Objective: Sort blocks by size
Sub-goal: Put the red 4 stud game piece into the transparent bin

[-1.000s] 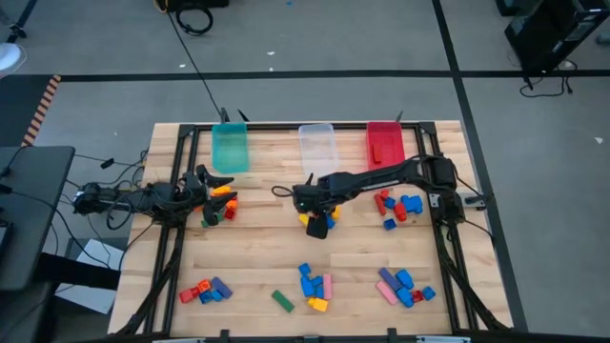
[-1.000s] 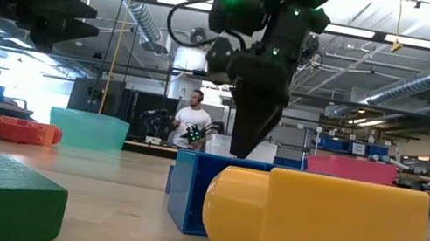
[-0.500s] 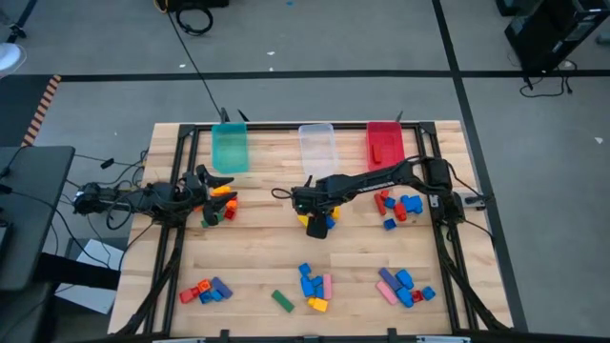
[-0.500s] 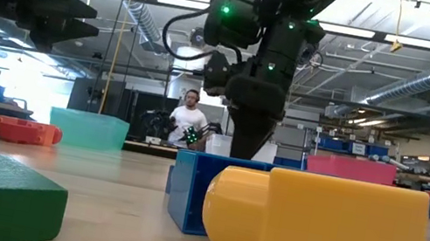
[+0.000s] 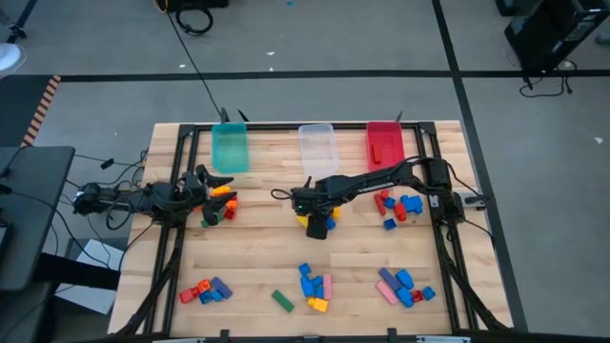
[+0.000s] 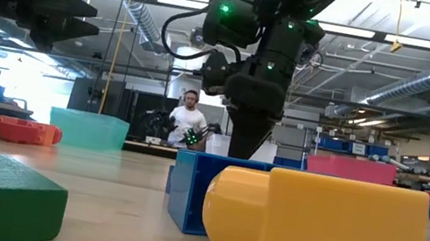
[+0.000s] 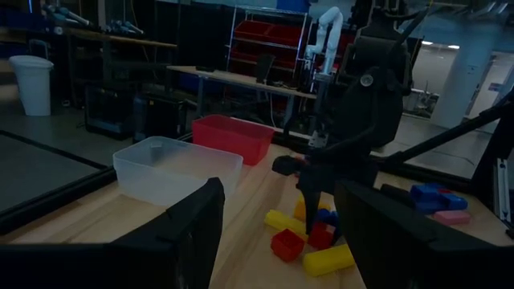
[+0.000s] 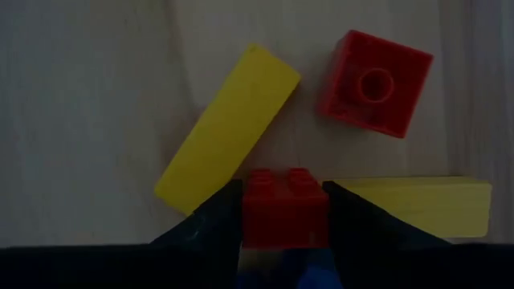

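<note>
Blocks lie in several loose groups across the wooden surface (image 5: pixel 257 257). At the far left, the left gripper (image 5: pixel 217 183) waits high above a small cluster of orange, green and red blocks (image 5: pixel 219 208); its two fingers stand well apart with nothing between them. Toward the front, a red, blue and purple group (image 5: pixel 207 291) sits near the left corner, then a lone green block (image 5: pixel 281 301), then a blue, pink and orange group (image 5: pixel 314 285).

In the middle of the surface, the right gripper (image 5: pixel 318 224) points straight down into a little pile. The right wrist view shows its fingers (image 8: pixel 210 221) closed on either side of a small red block (image 8: pixel 285 207), holding it. Just beside that block lie a tilted yellow bar (image 8: pixel 229 128), a red cube (image 8: pixel 374 83) and a second yellow bar (image 8: pixel 419 205) lying flat.

Along the back edge stand a teal bin (image 5: pixel 230 148), a clear bin (image 5: pixel 317 146) and a red bin (image 5: pixel 385 142). To the right are a red and blue cluster (image 5: pixel 398 207) and, nearer the front, a pink, purple and blue group (image 5: pixel 400 286).
</note>
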### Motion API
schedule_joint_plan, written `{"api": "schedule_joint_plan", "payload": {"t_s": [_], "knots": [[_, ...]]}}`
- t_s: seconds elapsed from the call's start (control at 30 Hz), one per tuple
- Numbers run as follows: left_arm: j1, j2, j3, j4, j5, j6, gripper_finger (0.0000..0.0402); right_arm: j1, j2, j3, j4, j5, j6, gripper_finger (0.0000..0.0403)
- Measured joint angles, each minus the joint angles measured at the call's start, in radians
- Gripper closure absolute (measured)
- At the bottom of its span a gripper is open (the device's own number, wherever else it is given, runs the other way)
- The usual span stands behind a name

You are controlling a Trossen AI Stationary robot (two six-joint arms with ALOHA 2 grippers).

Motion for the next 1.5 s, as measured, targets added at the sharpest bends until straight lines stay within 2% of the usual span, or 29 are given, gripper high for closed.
{"api": "schedule_joint_plan", "payload": {"t_s": [0.23, 0.57, 0.7, 0.83, 1.1, 1.2, 1.37, 1.5], "knots": [[0.0, 0.0, 0.0, 0.0, 0.0, 0.0, 0.0156, 0.0, -0.015, 0.01, -0.029, -0.008, 0.012, 0.0236], [0.0, 0.0, 0.0, 0.016, 0.0, 0.0, 0.0156, -0.029, -0.087, 0.184, -0.133, 0.019, 0.076, 0.0243], [0.0, 0.0, 0.0, 0.016, 0.0, 0.0, 0.0156, -0.067, -0.159, 0.209, -0.107, 0.104, 0.075, 0.0243], [0.0, 0.0, 0.0, 0.015, 0.0, 0.0, 0.0156, -0.153, -0.21, 0.208, -0.091, 0.177, 0.064, 0.0242], [0.0, 0.0, 0.0, 0.014, 0.0, 0.0, 0.0156, -0.387, -0.204, 0.207, -0.046, 0.174, 0.105, 0.0242], [0.0, 0.0, 0.0, 0.016, 0.0, 0.0, 0.0156, -0.451, -0.176, 0.207, -0.045, 0.137, 0.136, 0.0242], [0.0, 0.0, 0.0, 0.014, 0.0, 0.0, 0.0156, -0.495, -0.099, 0.207, -0.045, 0.036, 0.139, 0.0236], [0.0, 0.0, 0.0, 0.014, 0.0, 0.0, 0.0156, -0.491, -0.054, 0.207, -0.046, 0.01, 0.139, 0.0224]]}}
